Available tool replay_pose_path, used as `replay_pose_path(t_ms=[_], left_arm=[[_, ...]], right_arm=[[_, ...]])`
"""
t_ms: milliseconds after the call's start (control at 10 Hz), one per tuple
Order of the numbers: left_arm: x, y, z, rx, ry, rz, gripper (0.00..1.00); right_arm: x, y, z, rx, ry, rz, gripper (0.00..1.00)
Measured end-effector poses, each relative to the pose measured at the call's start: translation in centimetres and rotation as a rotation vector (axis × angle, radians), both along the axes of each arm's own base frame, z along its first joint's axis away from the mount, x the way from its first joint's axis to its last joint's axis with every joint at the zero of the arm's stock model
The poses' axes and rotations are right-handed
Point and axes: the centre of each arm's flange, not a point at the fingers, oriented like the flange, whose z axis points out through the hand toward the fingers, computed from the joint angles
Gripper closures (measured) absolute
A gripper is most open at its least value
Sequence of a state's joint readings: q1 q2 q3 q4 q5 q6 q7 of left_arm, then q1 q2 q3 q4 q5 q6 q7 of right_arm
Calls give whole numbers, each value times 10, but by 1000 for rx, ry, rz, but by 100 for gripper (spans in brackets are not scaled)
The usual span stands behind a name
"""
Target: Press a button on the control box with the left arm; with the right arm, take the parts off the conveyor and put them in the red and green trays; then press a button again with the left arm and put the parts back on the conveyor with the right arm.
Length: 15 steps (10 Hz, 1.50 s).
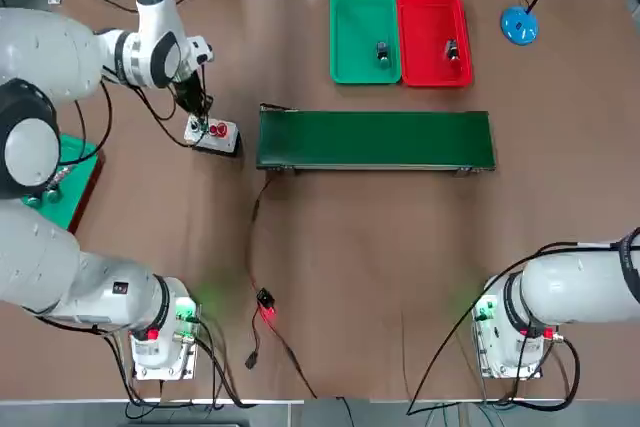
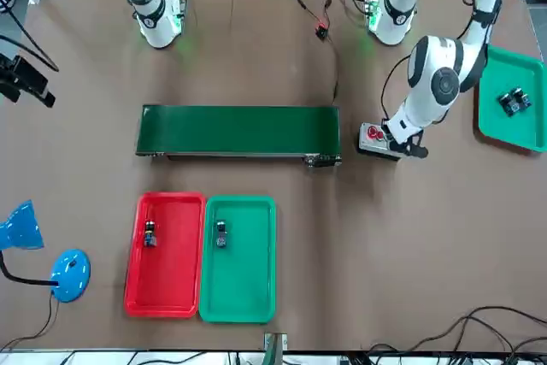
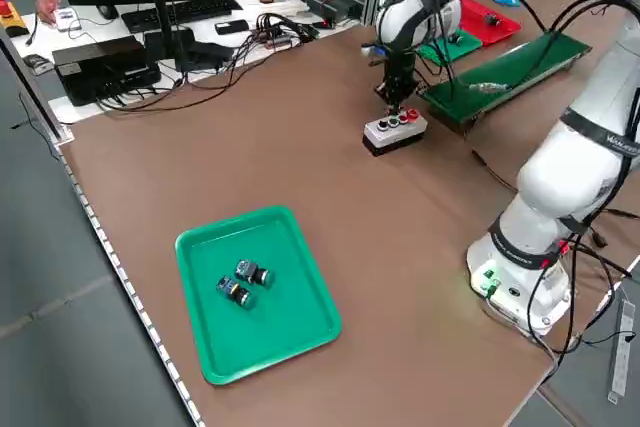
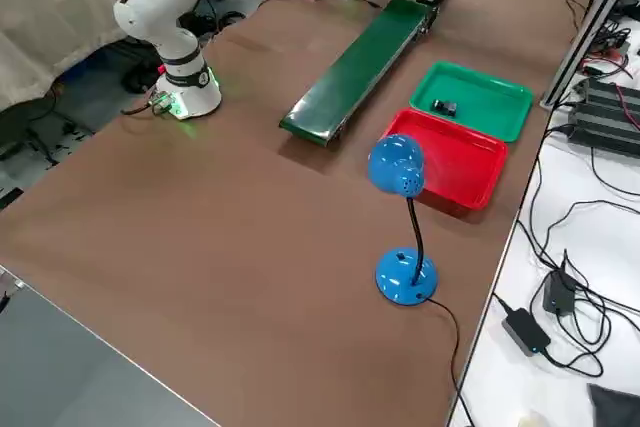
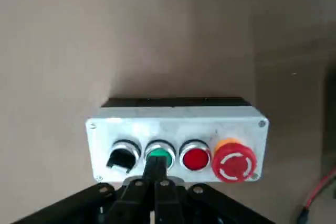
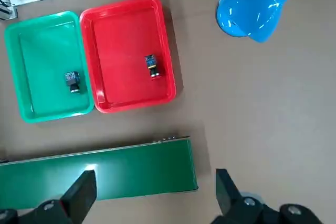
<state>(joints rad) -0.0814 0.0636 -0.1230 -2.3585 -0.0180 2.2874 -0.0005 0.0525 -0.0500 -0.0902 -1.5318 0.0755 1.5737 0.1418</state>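
Note:
My left gripper point(image 5: 156, 169) is shut, and its joined fingertips are just above the green button of the pale grey control box point(image 5: 178, 129). The box point(image 1: 212, 134) sits just off the left end of the conveyor point(image 1: 375, 139), whose dark green belt is bare. Beyond the belt lie the green tray point(image 1: 345, 7) and the red tray point(image 1: 430, 7), side by side. One small part point(image 1: 381, 52) lies in the green tray, another part point(image 1: 451, 49) in the red. My right gripper point(image 6: 152, 198) hangs open and empty, high above the conveyor's right end.
A blue desk lamp point(image 1: 525, 22) stands right of the red tray. At the table's left edge a teal tray point(image 3: 255, 292) holds two more small parts. A thin cable with a red-lit connector point(image 1: 265, 307) runs from the conveyor towards the arm bases.

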Motion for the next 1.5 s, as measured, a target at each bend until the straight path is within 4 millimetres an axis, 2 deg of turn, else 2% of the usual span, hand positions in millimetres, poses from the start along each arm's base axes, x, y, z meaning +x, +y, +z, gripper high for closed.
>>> replay_pose_path(t_ms=[200,300,500,700,900,1100,1200,1300,1500], left_arm=[[19,-2,66,0,-31,3,96],[31,-1,102,-4,-63,9,95],[58,8,175,-18,-136,34,88],[77,26,244,-31,-217,69,57],[83,38,301,-37,-268,91,28],[76,44,343,-35,-255,98,1],[71,47,355,-31,-235,100,0],[65,49,359,-26,-199,100,0],[61,50,357,-20,-155,102,0]], right_arm=[[2,9,-5,0,8,17,0],[7,15,-14,-1,18,27,0],[27,34,-46,-6,46,57,0],[52,43,-78,-14,44,73,0],[83,52,-123,-51,24,101,0],[108,57,-171,-69,23,144,0],[118,60,-195,-73,31,165,0],[127,67,-220,-79,33,193,0],[145,83,-284,-90,37,238,0]])
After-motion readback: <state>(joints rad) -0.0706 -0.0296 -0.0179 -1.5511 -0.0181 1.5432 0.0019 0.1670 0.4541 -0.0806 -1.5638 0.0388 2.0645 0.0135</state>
